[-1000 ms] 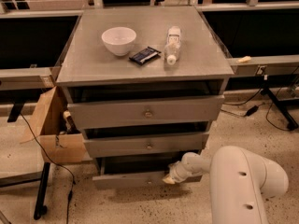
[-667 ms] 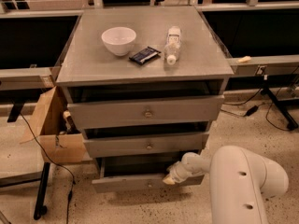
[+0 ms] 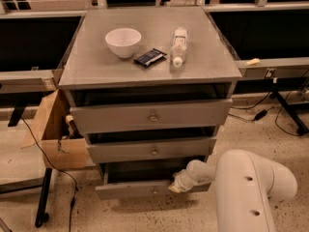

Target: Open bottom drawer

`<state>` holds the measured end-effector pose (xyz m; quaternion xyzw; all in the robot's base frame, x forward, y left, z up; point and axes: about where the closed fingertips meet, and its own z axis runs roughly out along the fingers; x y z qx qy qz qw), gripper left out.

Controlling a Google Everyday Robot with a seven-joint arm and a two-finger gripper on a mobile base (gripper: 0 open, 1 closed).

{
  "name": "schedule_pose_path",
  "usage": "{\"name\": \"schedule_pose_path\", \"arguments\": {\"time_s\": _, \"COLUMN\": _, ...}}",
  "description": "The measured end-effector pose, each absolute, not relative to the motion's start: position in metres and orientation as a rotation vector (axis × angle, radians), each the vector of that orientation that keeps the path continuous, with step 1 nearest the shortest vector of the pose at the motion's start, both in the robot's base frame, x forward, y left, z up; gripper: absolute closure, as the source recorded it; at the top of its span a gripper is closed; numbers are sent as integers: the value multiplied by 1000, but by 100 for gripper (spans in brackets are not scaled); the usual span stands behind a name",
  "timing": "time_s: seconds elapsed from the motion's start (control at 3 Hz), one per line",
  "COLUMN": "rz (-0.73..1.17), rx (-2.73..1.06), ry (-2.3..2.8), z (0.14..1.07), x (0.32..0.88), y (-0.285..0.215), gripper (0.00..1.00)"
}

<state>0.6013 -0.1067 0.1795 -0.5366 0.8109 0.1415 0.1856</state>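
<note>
Down at the lower middle of the frame, the bottom drawer [image 3: 130,190] is sitting partly pulled out beneath the two larger drawer fronts. The gripper [image 3: 176,185] is resting against its top edge, right of centre, and I cannot tell whether it is clamping there. Up on the tabletop [image 3: 96,69], a white bowl [image 3: 123,41], a dark packet [image 3: 150,57] and a bottle [image 3: 178,46] are lying near each other.

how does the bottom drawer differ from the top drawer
The bottom drawer has the narrowest, shortest front; the top drawer has the widest, tallest. The bottom drawer has the gripper at its upper edge; the top drawer has nothing touching it. Both are grey with one small centre knob.
</note>
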Motion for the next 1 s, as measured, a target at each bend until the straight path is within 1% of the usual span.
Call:
{"name": "schedule_pose_path", "arguments": {"time_s": 0.67, "rz": 346, "rx": -1561, "ry": 2275, "z": 184, "x": 610, "y": -107, "gripper": 36}}
{"name": "schedule_pose_path", "arguments": {"time_s": 1.0, "rz": 324, "rx": -1599, "ry": 2278, "z": 182, "x": 606, "y": -109, "gripper": 12}}
